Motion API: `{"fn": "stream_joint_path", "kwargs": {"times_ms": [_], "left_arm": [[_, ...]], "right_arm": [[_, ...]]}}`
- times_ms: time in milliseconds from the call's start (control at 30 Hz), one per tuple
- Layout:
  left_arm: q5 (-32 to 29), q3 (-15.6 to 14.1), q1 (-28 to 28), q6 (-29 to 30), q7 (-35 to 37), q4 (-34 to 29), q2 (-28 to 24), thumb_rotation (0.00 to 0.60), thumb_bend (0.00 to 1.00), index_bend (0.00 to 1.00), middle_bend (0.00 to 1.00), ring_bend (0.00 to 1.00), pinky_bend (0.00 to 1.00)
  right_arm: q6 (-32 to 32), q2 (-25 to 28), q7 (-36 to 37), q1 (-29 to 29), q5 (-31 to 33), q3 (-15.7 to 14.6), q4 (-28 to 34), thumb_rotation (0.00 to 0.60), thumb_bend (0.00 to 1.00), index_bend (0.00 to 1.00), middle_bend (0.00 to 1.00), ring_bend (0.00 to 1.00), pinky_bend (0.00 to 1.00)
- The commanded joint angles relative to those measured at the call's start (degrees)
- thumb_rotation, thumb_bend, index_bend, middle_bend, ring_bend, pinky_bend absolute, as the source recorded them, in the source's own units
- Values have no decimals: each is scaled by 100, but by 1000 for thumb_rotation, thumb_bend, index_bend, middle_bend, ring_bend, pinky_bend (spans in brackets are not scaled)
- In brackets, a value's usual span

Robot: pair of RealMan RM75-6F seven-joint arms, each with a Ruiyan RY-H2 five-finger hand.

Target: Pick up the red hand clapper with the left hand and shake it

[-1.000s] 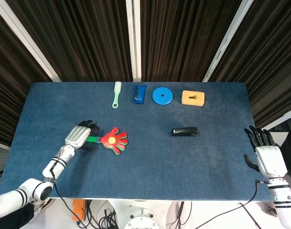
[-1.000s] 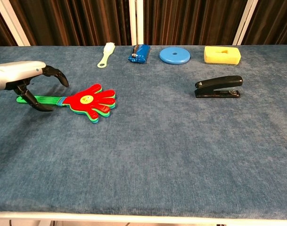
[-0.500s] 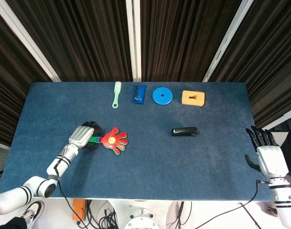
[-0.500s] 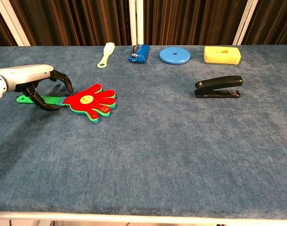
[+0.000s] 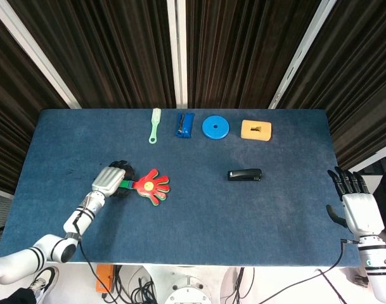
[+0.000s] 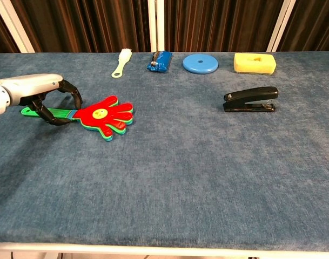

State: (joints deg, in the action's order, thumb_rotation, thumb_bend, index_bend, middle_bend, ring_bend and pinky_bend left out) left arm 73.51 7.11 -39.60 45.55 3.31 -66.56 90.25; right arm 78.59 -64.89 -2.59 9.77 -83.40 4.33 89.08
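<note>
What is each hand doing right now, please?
Left hand: fingers curled around the red hand clapper handle, grip unclear.
Right hand: open, holding nothing.

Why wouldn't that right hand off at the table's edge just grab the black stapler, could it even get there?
Probably yes. The right hand hangs open past the table's edge, and only bare blue cloth lies between it and the black stapler. Nothing blocks the way, though whether the arm stretches that far is uncertain.

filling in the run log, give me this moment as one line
phase: grasping | left hand: fingers curled around green handle of red hand clapper, clapper flat on table | right hand: open, idle at table edge
</note>
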Motion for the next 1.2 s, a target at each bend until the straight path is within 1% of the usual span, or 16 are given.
{"fn": "stream_joint_path", "kwargs": {"times_ms": [33,133,233,300,400,467,500,600,667,700,767,867,1033,1200], "left_arm": [[-9,-6,2,1,9,3,-3,600,339,477,258,85,137],[-19,1,13,44,29,-5,2,600,349,511,265,87,137],[-13,65,75,250,152,-15,55,600,352,553,283,103,152],[5,136,136,432,359,-23,93,600,352,577,301,123,176],[105,218,215,771,572,37,159,600,352,600,348,192,264],[213,271,268,1054,720,75,216,600,352,619,397,251,354],[255,288,286,1151,792,83,233,600,351,633,429,289,424],[355,334,319,1372,986,101,264,600,350,654,483,380,564],[420,362,340,1522,1092,116,284,600,350,661,529,478,677],[446,372,350,1591,1119,135,299,600,350,662,543,506,709],[504,410,376,1784,1180,201,355,600,350,665,588,591,800],[577,451,405,1989,1343,266,404,600,350,664,658,750,905],[637,541,428,2239,1471,281,383,600,350,654,687,860,957],[532,747,490,2449,1670,29,240,600,350,652,691,899,973]], "right_arm": [[7,2,-12,-2,-2,1,10,600,272,0,0,0,0],[12,7,-24,-5,-1,1,23,600,273,0,0,0,0],[12,12,-25,-8,6,1,29,600,273,0,0,0,0],[14,13,-22,-13,8,0,27,600,272,0,0,0,0],[17,15,-15,-19,12,-2,23,600,272,0,0,0,0],[17,13,-14,-20,11,-4,19,600,272,0,0,0,0],[18,11,-14,-21,11,-3,16,600,273,0,0,0,0],[12,6,-18,-18,15,-2,15,600,272,0,0,0,0],[8,3,-23,-18,18,-3,16,600,273,0,0,0,0],[9,3,-23,-18,18,-3,17,600,273,0,0,0,0],[12,3,-25,-19,20,0,19,600,273,0,0,0,0],[13,5,-30,-23,21,-2,22,600,272,0,0,0,0],[5,4,-58,-18,26,0,37,600,271,0,0,0,0],[-4,2,-62,-17,29,-4,41,600,271,0,0,0,0]]}}
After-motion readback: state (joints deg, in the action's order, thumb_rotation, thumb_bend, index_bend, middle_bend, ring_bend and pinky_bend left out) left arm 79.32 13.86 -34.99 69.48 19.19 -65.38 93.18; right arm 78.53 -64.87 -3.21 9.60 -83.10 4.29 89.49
